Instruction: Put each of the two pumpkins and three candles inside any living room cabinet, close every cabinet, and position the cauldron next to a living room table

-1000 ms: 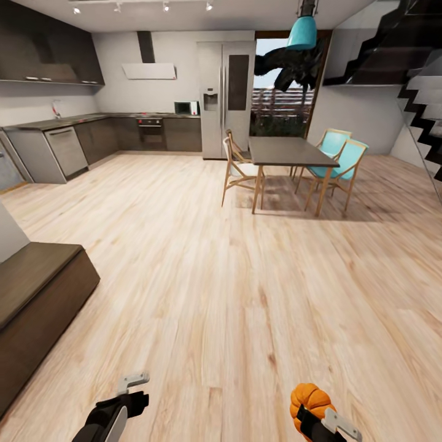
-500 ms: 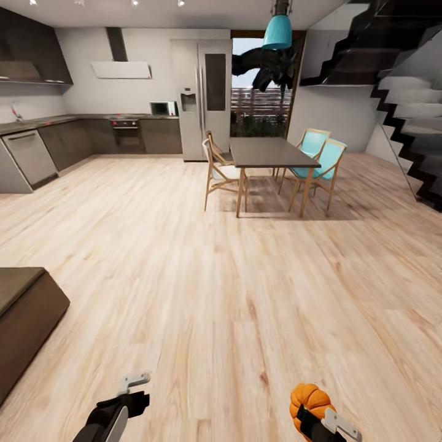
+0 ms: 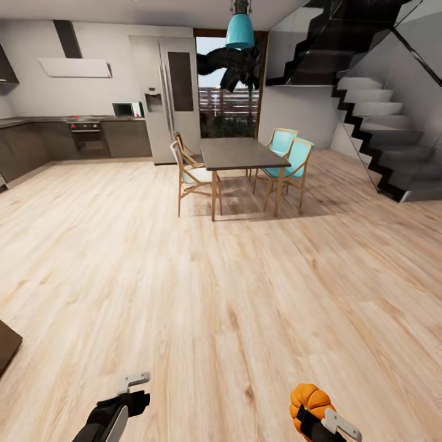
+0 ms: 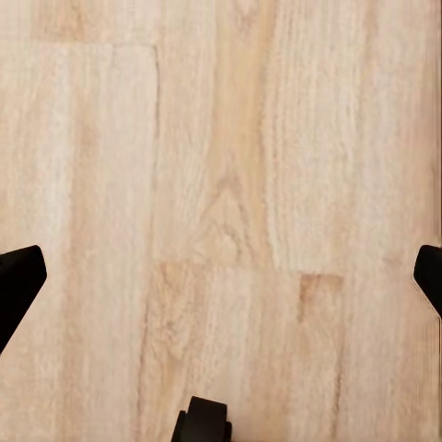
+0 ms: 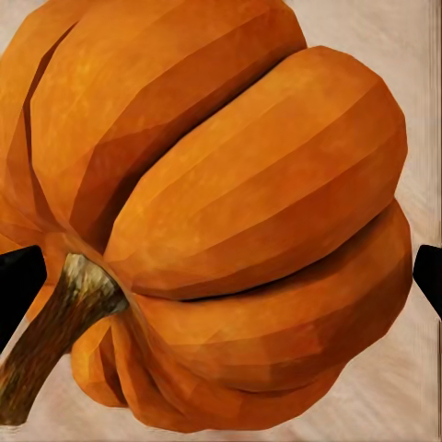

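The pumpkin [image 3: 310, 399] sits clamped in the right tool [image 3: 316, 412], low over the wooden floor [image 3: 233, 276], its ribbed orange body bulging out past the tool's black fingers. From the right wrist camera the pumpkin [image 5: 221, 212] crowds close, its woody brown stem [image 5: 51, 336] angling off to one side while the dark fingertips [image 5: 18, 276] press in from either flank. It looks firm and rigid, probably light for its size, with a smooth rounded skin that could roll or slip if squeezed off-centre; the shallow grooves between ribs seem the surest place for the fingers to seat, across the flattened middle rather than on the stem, which might snap or twist. The present hold across the widest part appears sound for carrying. The left tool [image 3: 132, 385] hangs beside it at the same height, jaws spread wide and carrying nothing; the left wrist camera looks past its fingertips [image 4: 20, 276] onto bare floorboards. Ahead of both tools stretches open floor, then a dark dining surface [image 3: 242, 153] with turquoise chairs [image 3: 288, 156], a staircase [image 3: 380, 141] off to the right-hand side and kitchen units [image 3: 92, 138] on the far wall. A dark brown corner, possibly the cabinet [image 3: 7, 350], lies well out beyond the left tool.
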Motion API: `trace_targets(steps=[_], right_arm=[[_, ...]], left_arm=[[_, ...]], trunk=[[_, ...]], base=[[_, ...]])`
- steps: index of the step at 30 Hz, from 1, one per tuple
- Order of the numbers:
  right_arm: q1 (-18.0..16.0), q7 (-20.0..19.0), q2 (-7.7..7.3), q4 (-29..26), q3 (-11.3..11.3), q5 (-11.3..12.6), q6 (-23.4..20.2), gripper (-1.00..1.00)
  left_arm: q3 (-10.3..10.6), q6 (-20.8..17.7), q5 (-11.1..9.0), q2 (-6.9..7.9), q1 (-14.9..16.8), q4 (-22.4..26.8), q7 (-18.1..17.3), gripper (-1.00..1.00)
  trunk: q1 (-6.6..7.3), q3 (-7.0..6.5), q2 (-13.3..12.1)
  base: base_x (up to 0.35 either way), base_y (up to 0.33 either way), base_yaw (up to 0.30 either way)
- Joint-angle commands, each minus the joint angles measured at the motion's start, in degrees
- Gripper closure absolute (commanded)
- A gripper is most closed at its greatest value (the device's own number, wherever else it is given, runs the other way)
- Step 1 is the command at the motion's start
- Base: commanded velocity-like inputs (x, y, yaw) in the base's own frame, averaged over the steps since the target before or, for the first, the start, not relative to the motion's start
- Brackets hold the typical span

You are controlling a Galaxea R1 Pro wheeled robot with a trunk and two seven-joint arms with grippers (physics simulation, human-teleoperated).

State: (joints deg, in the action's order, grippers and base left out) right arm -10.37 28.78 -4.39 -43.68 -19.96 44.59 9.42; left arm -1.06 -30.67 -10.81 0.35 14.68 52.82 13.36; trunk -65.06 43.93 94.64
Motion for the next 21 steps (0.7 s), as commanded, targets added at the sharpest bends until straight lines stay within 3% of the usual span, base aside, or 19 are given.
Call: trace_targets(steps=[1, 21], right_arm=[[0.0, 0.0, -0.01, 0.0, 0.0, 0.0, 0.0, 1.0], [0.0, 0.0, -0.01, 0.1, 0.2, 0.1, -0.4, 1.0]], left_arm=[[0.0, 0.0, 0.0, 0.0, 0.0, 0.0, 0.0, -1.0], [-0.1, 0.0, 0.0, 0.12, 0.0, 0.0, 0.0, -1.0]], trunk=[[0.0, 0.0, 0.0], [0.0, 0.0, 0.0]], base=[[0.039, 0.0, -0.277], [0.003, 0.0, -0.278]])
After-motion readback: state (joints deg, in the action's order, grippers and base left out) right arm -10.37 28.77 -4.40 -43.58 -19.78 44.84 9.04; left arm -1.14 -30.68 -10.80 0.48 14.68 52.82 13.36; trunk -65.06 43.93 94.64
